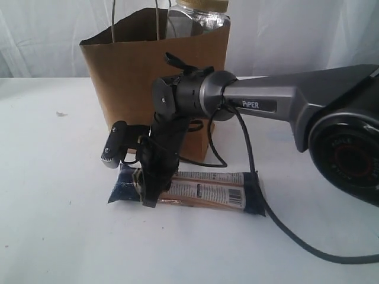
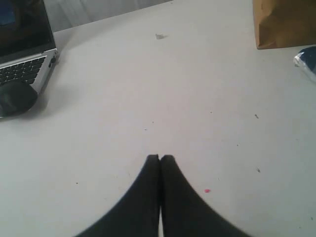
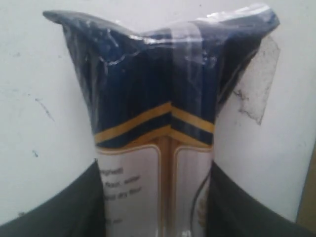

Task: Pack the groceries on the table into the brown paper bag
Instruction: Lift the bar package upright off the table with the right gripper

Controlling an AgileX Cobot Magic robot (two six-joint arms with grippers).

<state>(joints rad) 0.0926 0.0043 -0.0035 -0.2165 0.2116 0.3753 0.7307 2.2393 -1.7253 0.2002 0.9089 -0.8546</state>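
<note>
Open table (image 1: 47, 177) left, crowded centre
Bag (image 1: 148, 89) stands far-centre, packet (image 1: 201, 192) lies just nearer; right arm (image 1: 278, 100) and cable (image 1: 294, 236) cross from the right.

Bright diffuse light; soft shadows on table (image 1: 47, 177); slight blur.

Tally: one bag (image 1: 148, 83), one jar (image 1: 198, 21), one packet (image 1: 207, 190), one laptop (image 2: 22, 54), one table (image 1: 47, 177). One dark rounded item (image 2: 15, 98) by the laptop — kind unclear. One arm (image 1: 266, 106) in the exterior view.
</note>
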